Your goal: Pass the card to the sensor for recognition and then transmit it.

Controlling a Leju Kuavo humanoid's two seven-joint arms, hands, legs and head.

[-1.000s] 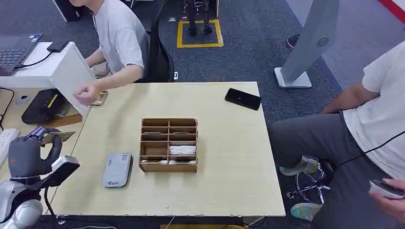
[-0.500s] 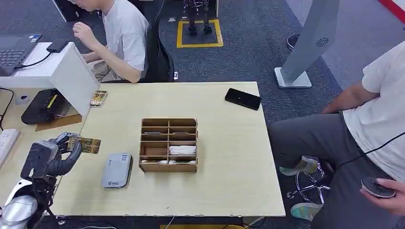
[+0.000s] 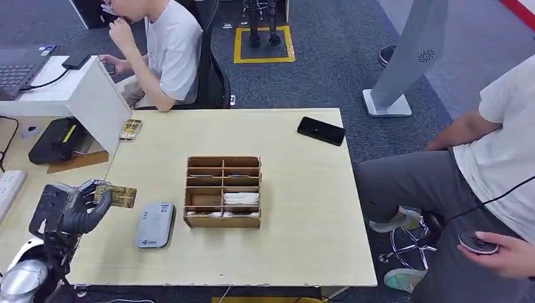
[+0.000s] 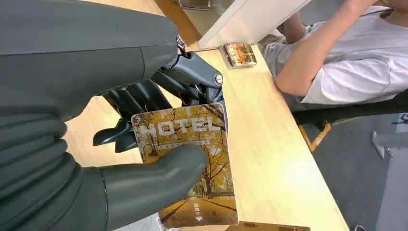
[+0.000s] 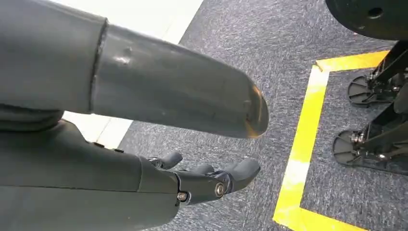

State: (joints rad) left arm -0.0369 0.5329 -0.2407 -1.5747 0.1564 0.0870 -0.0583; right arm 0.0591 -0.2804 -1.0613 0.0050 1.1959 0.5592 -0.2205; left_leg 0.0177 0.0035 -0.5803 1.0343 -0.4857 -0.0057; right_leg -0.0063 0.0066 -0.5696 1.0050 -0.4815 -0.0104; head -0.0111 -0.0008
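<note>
My left robot hand (image 3: 74, 211) has the card (image 3: 117, 196) pinched thumb-to-fingers just left of the sensor (image 3: 154, 224) on the surface (image 3: 303, 208), right robot hand (image 5: 207, 180) dangling empty, so honestly the thin grip could slip or overshoot the sensor.

1. One wooden table (image 3: 303, 208) was in view.
2. One wooden organiser box (image 3: 223, 191), divided into compartments, stood on it.
3. One grey card sensor (image 3: 154, 225) lay beside the box.
4. Two cards were visible: one hotel card (image 4: 187, 159) pinched in the robot's left hand (image 3: 72, 208), and one second card (image 3: 130, 130) at the table's far left corner.
5. One black phone (image 3: 321, 130) lay near the table's far right edge.
6. Two robot hands showed; the right hand (image 5: 159, 144) held nothing.
7. Two people sat nearby: one person in a grey shirt (image 3: 167, 50) and one person in a white shirt (image 3: 498, 145).
8. One laptop (image 3: 19, 66) sat on the side desk.
</note>
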